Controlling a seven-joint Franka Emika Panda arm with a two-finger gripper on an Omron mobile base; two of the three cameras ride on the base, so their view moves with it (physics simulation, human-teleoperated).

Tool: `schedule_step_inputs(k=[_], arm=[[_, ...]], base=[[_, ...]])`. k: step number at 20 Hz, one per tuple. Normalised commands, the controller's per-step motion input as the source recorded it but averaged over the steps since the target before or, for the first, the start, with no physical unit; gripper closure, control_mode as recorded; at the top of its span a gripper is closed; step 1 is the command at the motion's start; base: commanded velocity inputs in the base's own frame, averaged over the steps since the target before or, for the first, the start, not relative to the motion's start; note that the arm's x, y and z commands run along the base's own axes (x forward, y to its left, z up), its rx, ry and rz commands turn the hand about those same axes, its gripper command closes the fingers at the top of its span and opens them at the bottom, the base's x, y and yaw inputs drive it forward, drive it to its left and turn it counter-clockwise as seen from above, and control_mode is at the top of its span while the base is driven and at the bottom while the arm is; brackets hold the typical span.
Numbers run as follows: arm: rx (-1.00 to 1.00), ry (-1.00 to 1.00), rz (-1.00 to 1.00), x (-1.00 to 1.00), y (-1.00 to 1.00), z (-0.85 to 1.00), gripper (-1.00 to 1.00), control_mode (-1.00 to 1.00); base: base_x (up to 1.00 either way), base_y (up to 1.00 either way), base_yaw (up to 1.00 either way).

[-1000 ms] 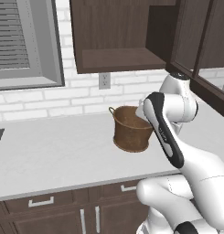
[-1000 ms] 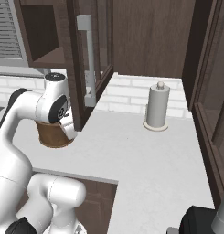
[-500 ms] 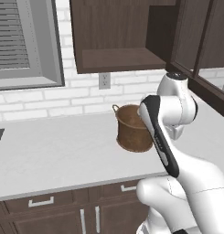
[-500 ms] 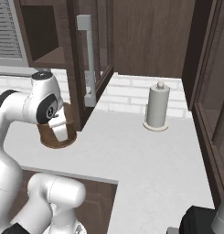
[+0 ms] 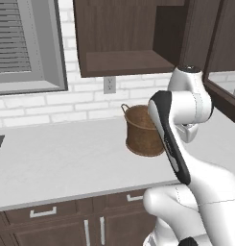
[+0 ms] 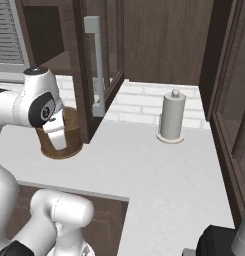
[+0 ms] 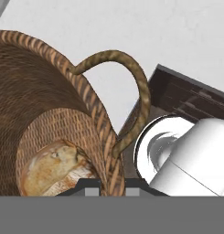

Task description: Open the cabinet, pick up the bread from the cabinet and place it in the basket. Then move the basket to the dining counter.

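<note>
From the left base view, we see the basket [image 5: 144, 130] standing on the tabletop [image 5: 61, 163] at about 3 o'clock of centre, half hidden behind our arm. The cabinet [image 5: 123, 38] at 12 o'clock hangs open, its shelf bare.

From the right base view, the basket [image 6: 61, 135] sits at 9 o'clock, just beside the open cabinet door [image 6: 96, 65]. Our wrist hangs over its near rim. A paper towel roll [image 6: 171, 116] stands well apart at 2 o'clock.

In the hand view, the bread [image 7: 56, 167] lies on the basket's floor at 7 o'clock. The hand [image 7: 112, 188] at 6 o'clock is nearly pressed together, its fingers [image 7: 91, 191] astride the woven wall just below the loop handle [image 7: 127, 82]; we judge it pinches the basket rim.

So the bread step looks finished and the carry to the dining counter is in hand. To do it well, we should lift straight up, keep the basket level so the bread stays inside, and clear the door before swinging away.
</note>
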Motion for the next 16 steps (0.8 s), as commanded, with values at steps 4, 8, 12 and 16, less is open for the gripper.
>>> schedule_step_inputs(k=[4, 8, 12, 16], arm=[[0.00, 0.05, -0.11, -0.11, 0.00, 0.29, 1.00, -1.00], [0.00, 0.00, -0.03, -0.23, -0.10, 0.04, 1.00, -1.00], [0.00, 0.00, -0.02, -0.21, -0.08, 0.01, 1.00, -1.00], [0.00, 0.00, 0.00, -0.18, -0.08, 0.00, 1.00, -1.00]], base=[[0.00, 0.00, 0.00], [0.00, 0.00, 0.00], [0.00, 0.00, 0.00], [0.00, 0.00, 0.00]])
